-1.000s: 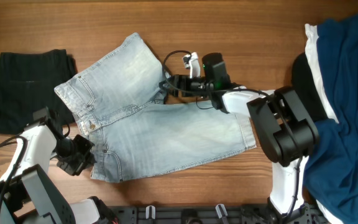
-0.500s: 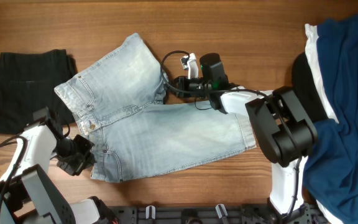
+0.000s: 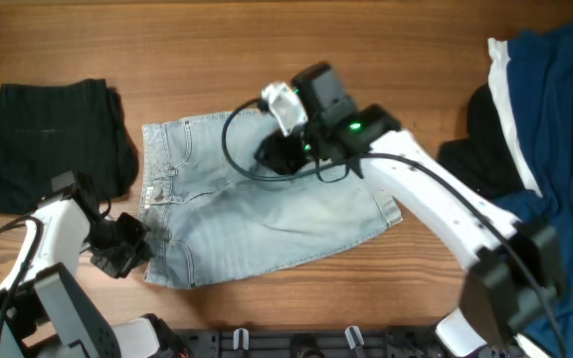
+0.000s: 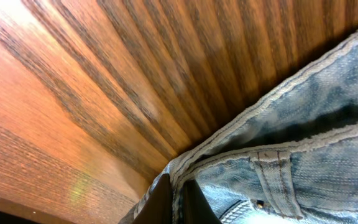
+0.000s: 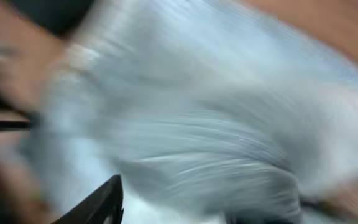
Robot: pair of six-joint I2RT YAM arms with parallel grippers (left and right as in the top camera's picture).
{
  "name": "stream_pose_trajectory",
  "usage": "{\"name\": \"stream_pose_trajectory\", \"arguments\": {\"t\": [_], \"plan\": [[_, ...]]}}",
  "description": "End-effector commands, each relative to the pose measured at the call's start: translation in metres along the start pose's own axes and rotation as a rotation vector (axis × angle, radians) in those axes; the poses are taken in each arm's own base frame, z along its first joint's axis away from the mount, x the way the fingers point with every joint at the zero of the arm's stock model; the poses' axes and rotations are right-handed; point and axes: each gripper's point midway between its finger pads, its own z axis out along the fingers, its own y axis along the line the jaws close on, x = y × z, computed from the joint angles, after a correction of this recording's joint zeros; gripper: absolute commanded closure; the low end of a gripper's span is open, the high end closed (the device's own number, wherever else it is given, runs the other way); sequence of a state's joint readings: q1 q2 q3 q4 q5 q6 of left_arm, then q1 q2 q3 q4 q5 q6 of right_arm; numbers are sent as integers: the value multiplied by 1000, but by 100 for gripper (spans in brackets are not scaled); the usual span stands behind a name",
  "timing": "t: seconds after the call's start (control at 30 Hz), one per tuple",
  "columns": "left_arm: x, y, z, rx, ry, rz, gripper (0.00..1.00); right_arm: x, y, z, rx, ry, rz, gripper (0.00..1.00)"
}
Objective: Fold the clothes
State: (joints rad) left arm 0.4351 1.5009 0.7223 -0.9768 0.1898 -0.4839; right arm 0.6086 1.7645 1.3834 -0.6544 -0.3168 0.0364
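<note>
The denim shorts (image 3: 267, 214) lie flat at the centre of the tabletop (image 3: 386, 50), waistband to the left and hem to the right. Their upper part is doubled over into a roughly rectangular shape.

Left tool (image 3: 139, 246): positioned at the lower-left corner of the shorts, at the waistband end. In the left wrist view, its two dark fingers (image 4: 157, 202) are clamped on the edge of the waistband (image 4: 278, 134), with the denim pinched between them. A belt loop (image 4: 272, 177) sits just beside the grip point.

Right tool (image 3: 279, 157): positioned over the upper middle of the shorts, above the doubled-over layer. The right wrist view is motion-blurred and filled with pale denim. Two dark fingers show at the lower edge. This tool is about half open.

A black garment (image 3: 53, 144) lies folded at the left edge, apart from the shorts. A blue-and-white garment (image 3: 555, 119) lies heaped at the right edge.
</note>
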Motion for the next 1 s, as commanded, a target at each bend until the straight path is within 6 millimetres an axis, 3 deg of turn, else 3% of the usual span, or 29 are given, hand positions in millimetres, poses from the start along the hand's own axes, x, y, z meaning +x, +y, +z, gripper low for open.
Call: {"name": "stream_pose_trajectory", "arguments": {"t": [0.0,0.13,0.23,0.3,0.33,0.4,0.6,0.73,0.8,0.9,0.97], "plan": [[-6,3,-2,-14,-19,-1,96,40,-126,-21,656,10,473,41],[-6,3,-2,-14,-19,-1,96,58,-152,-31,618,8,764,41],[-6,2,-2,-12,-23,0,96,55,-153,-26,526,31,718,41],[-7,2,-2,-11,-25,1,96,47,-138,-13,394,57,598,35],[-7,2,-2,-11,-25,1,96,44,-119,-5,274,83,528,32],[-7,2,-2,-11,-25,1,96,52,-95,2,175,148,496,30],[-9,1,-2,-6,-32,2,96,88,-85,-1,230,275,650,26],[-9,0,-2,-5,-34,2,96,73,-81,20,219,180,607,24],[-9,0,-2,-5,-34,2,96,57,-82,38,208,60,639,23],[-9,0,-2,-5,-34,2,96,51,-88,55,230,-16,708,24],[-9,0,-2,-5,-34,2,96,60,-105,61,322,-29,759,39]]}}
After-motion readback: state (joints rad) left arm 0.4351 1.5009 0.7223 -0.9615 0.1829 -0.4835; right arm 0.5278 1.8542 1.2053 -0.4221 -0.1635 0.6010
